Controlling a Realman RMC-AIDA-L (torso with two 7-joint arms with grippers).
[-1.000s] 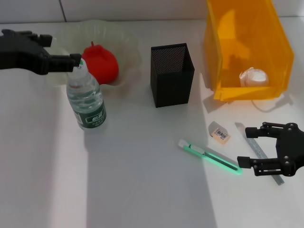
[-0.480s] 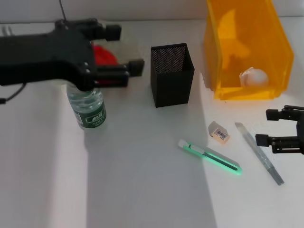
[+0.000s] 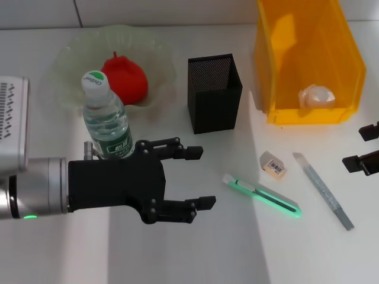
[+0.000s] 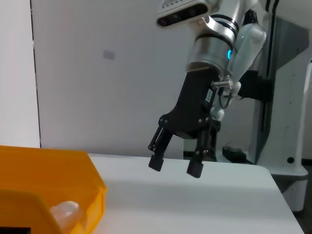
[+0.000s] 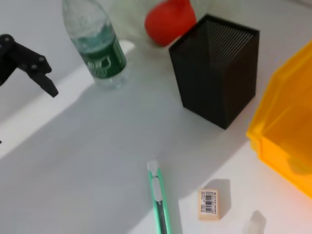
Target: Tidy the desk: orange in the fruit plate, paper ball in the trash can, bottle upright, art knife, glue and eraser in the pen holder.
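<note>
Your left gripper [image 3: 198, 177] hangs spread open just beside the upright bottle [image 3: 106, 125] — the right gripper [image 4: 175, 165], at the table's right edge, gapes too.

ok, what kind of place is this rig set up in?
Probably a lab mock-up of a desk: a plain white table with staged props, a pen holder, a trash can, a fruit plate, and robot hardware beside a bare wall.

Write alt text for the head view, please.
The left end effector, open, hovers beside the upright bottle. The orange sits in the fruit plate; the eraser lies near the pen holder.
</note>
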